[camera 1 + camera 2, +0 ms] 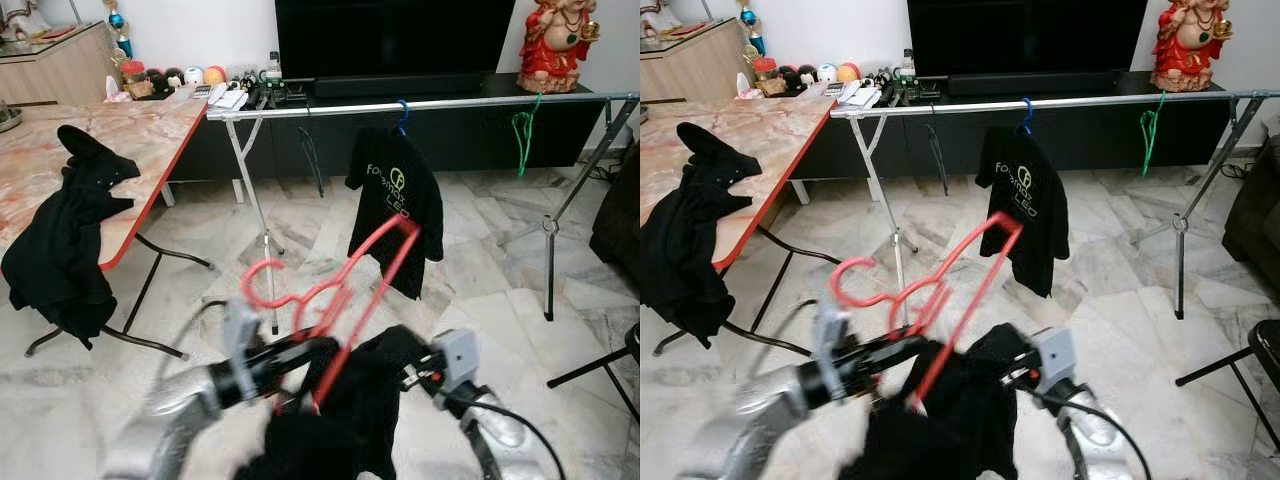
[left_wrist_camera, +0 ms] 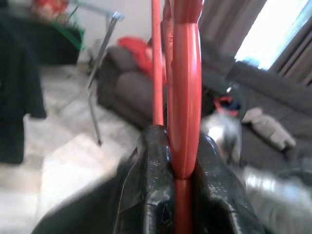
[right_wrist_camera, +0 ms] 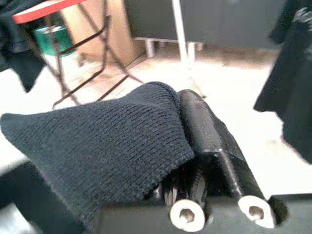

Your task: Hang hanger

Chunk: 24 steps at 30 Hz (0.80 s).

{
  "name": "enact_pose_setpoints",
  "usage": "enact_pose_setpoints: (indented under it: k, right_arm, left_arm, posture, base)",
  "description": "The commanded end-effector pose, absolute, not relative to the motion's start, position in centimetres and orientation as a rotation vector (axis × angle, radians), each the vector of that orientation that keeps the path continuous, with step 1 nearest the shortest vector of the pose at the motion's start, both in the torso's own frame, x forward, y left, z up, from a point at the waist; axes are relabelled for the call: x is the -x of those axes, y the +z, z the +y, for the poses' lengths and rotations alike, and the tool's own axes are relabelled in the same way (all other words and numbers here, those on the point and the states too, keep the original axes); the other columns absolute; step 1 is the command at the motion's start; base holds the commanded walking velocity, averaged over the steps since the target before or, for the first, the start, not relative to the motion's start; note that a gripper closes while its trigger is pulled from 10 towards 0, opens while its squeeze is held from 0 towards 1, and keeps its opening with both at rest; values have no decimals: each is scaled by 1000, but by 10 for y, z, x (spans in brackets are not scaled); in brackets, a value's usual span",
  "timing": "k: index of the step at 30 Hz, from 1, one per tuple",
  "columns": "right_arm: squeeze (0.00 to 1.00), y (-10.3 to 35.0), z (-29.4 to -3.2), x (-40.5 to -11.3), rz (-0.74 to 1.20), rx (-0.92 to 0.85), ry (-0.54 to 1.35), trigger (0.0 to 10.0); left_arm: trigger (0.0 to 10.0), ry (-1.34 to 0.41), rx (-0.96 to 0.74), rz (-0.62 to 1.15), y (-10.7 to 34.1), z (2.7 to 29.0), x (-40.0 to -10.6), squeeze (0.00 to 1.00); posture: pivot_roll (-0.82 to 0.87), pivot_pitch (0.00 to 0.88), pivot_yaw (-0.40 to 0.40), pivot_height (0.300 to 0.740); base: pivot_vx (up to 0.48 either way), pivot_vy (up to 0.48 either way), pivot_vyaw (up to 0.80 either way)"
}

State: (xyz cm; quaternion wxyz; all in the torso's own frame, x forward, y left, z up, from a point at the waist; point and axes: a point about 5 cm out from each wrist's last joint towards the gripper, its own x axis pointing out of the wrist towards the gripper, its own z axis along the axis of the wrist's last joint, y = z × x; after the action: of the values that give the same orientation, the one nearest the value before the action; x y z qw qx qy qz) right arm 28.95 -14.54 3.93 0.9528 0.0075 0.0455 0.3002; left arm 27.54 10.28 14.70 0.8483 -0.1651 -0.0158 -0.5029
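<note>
Jaws of the left gripper point(image 2: 181, 161) were closed tight on the red hanger point(image 1: 340, 285), with a plastic bar of it pinched between the two black fingers point(image 2: 146, 175). Jaws of the right gripper point(image 3: 195, 141) were closed on a fold of the black knitted garment point(image 3: 112, 156), which was draped over and below them and was hung partly on the hanger.

The hanger was held up and tilted between the two grippers, its hook point(image 1: 262, 280) pointed out beyond the left jaws. The clothes rail point(image 1: 420, 104) stood well ahead of both sets of jaws and above them, across the marble floor point(image 1: 300, 230). On that rail a black printed T-shirt point(image 1: 396, 205) was hung on a blue hanger point(image 1: 401, 112), directly beyond the jaws, and an empty green hanger point(image 1: 521, 135) was hung further along, beyond the right jaws. To the outer side of the left jaws a bench point(image 1: 110, 150) was seen with another dark garment point(image 1: 70, 235) slumped over its edge.

The task was judged barely past its carrying stage: nothing had yet been hooked. Several risks were foreseen. The garment could be dragged off the hanger if the right jaws were opened late or pulled sideways. The hook, tilted as it was, could miss or glance off the rail. The hung T-shirt could be struck if the approach were made straight ahead.
</note>
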Motion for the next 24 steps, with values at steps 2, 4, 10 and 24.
enact_pose_setpoints:
  k: [2, 4, 10, 24]
  right_arm:
    - [0, 42, -139, -288, 74, -32, 641, 0]
    - [0, 42, -138, -288, 75, -33, 643, 0]
    - [0, 40, -139, -287, 76, -24, 608, 0]
    - [0, 62, -177, -302, -54, -165, 252, 0]
  left_arm:
    - [10000, -918, 327, -164, 164, 98, -291, 0]
    - [10000, -881, 319, -178, 165, 99, -294, 0]
    - [10000, -553, 120, -127, 153, 130, -320, 0]
    - [10000, -424, -306, 380, 21, 193, -268, 0]
  posture:
    - [21, 66, 35, 740]
    - [21, 66, 35, 740]
    - [22, 66, 41, 740]
    - [21, 59, 46, 740]
  base:
    - [0, 0, 0]
    - [0, 0, 0]
    - [0, 0, 0]
    - [0, 0, 0]
